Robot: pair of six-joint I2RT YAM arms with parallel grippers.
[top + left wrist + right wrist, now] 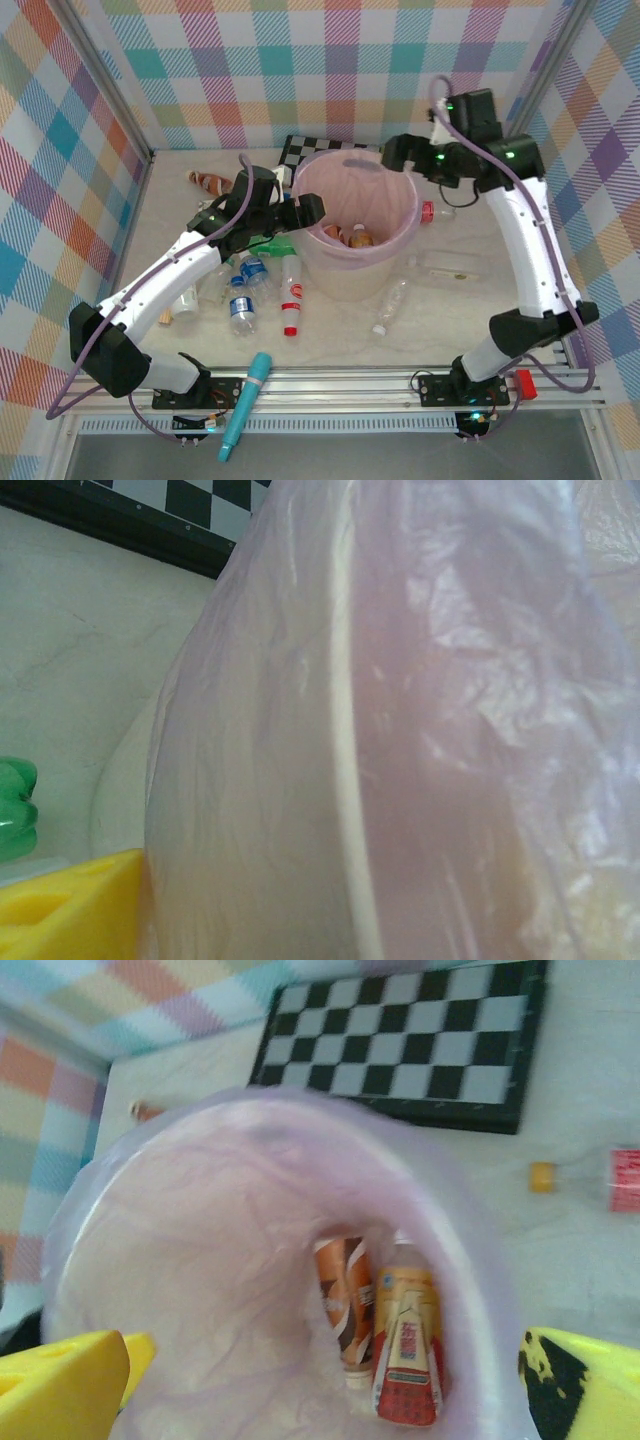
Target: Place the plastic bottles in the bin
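Roughly a fifth done, I judge: two small bottles, an orange-and-brown-labelled bottle [340, 1300] and a yellow-and-red-labelled bottle [405, 1360], lie inside the large round translucent pink bin [345, 278] at the table's middle. Left of the bin wait a green plastic bottle [283, 244], a blue-labelled clear bottle [240, 306] and a red-labelled clear bottle [291, 296]. A plain clear bottle [390, 306] lies nearer the right edge, and a brown bottle [207, 181] lies by the far left corner. The right gripper [327, 1350] hovers over the bin, jaws wide and empty. The left gripper [312, 208] sits at the bin's left rim. One yellow finger [60, 905] shows beside the wall, and its jaws stand open. The cloudy liner may hide further bottles.
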